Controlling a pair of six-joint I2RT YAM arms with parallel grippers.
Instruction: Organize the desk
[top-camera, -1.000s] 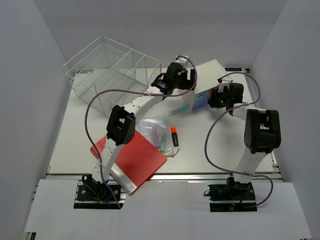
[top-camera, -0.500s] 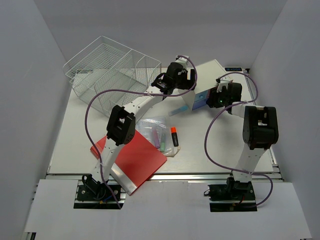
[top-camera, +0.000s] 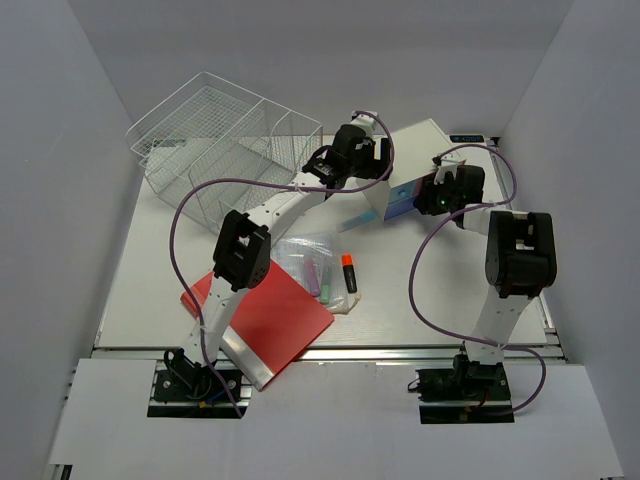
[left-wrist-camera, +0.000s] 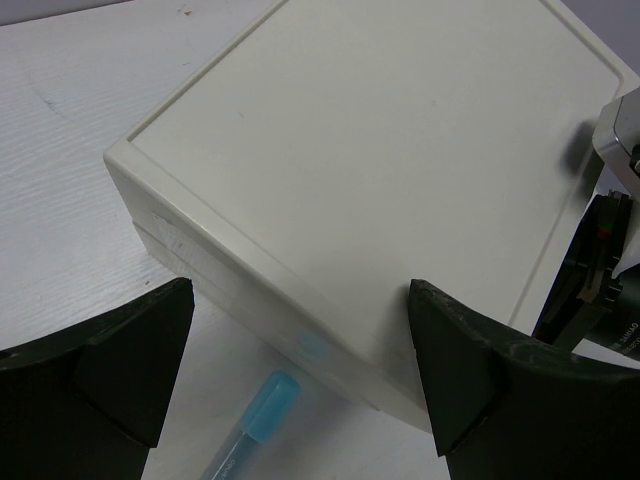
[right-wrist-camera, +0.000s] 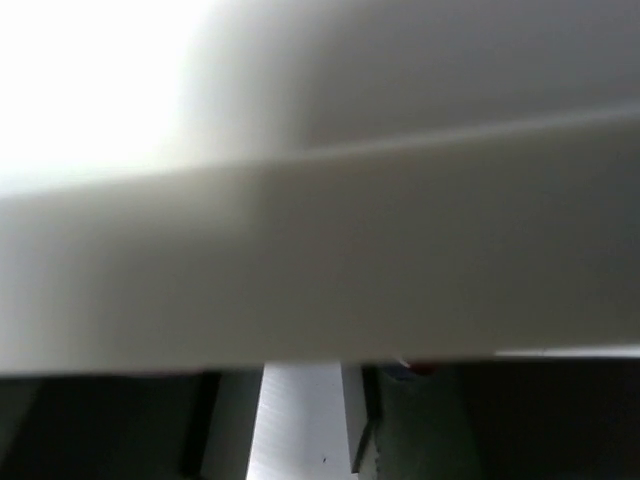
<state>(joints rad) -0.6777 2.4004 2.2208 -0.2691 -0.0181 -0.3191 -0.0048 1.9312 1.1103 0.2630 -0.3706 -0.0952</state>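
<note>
Drawer box (left-wrist-camera: 380, 150), one, sits beneath wide-spread left pincer (left-wrist-camera: 300, 320); right pincer (top-camera: 428, 195) grip indeterminate.

The desk (top-camera: 150, 285) is white, the folder (top-camera: 272, 318) red, the marker (top-camera: 349, 271) orange-capped and black, the wire-grid basket (top-camera: 210, 135) white.

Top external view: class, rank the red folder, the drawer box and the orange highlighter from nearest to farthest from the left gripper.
1. The drawer box, at the far right, directly beside the left gripper.
2. The orange highlighter, in the middle, towards the arm bases.
3. The red folder, at the near left, partly under the left arm.
</note>
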